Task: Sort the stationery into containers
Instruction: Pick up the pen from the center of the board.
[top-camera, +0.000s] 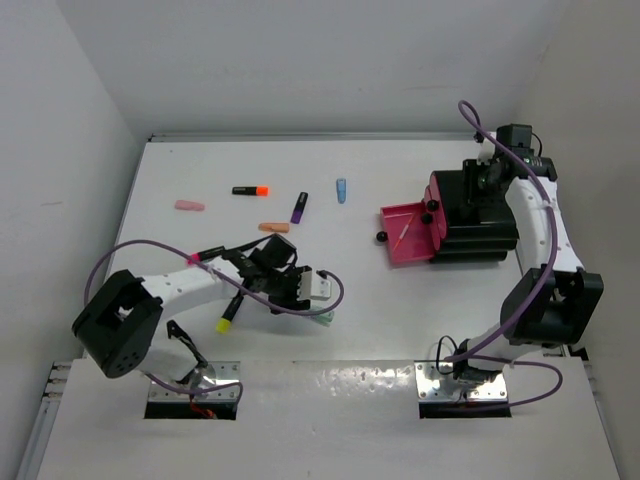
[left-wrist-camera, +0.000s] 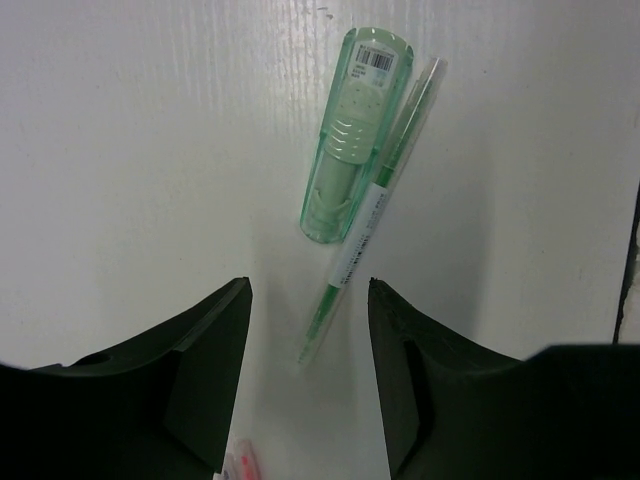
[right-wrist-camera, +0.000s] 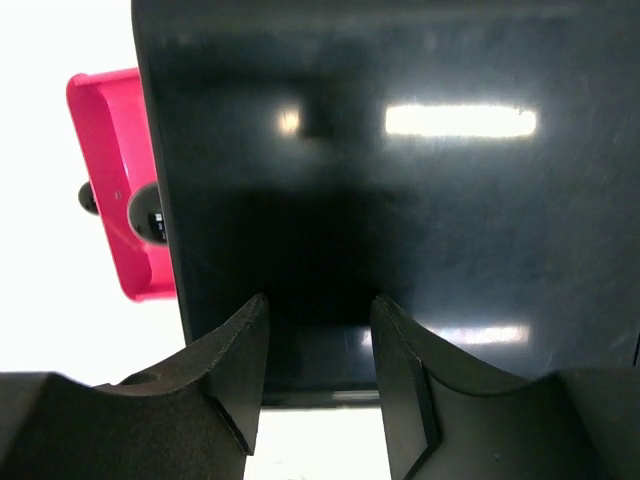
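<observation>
Bright, even overhead light; glare streaks on the black box (right-wrist-camera: 460, 121).

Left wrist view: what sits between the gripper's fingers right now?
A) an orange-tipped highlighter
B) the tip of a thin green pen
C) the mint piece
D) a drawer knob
B: the thin green pen has its lower tip between the spread fingers of the left gripper, ungripped; the mint piece lies beside the pen, farther out.

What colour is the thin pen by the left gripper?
Green; the thin pen shows best in left wrist view.
</observation>
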